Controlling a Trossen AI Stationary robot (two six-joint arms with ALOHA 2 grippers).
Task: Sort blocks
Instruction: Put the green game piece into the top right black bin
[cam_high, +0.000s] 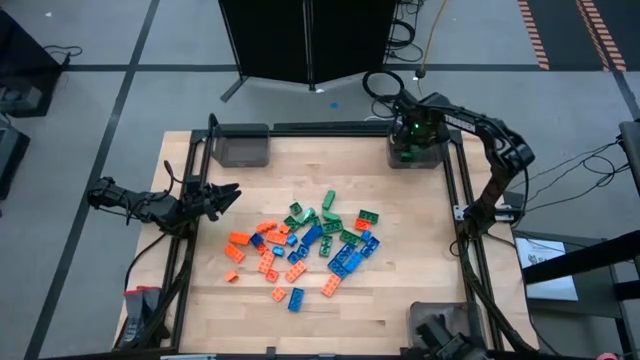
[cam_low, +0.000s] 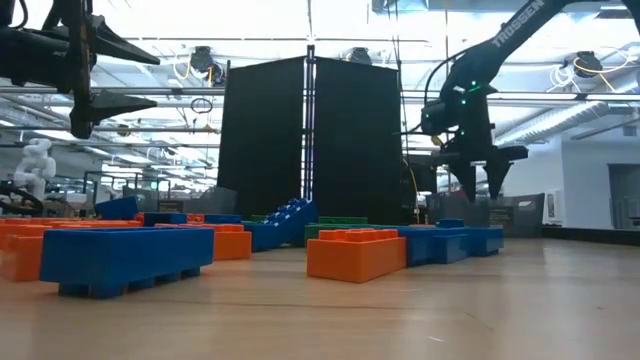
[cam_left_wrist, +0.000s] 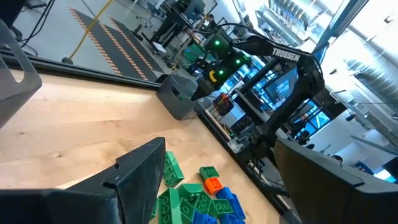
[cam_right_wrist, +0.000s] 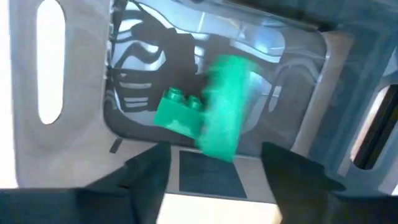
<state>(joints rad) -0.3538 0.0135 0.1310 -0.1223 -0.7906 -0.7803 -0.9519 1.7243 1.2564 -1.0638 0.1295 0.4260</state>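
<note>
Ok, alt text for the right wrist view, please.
Two green blocks in a clear grey bin: one green block lies on the bin floor, a blurred second green block beside it looks mid-fall. The right gripper hangs open above.

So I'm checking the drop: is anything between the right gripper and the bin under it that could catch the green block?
Nothing visible. The right gripper hangs over the far-right bin; a blurred green block falls past one already inside.

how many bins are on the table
3 show: one grey bin at the far left corner, one bin at the far right corner under the right gripper, one at the near right corner. Near-edge corners are partly hidden, so more may exist.
</note>
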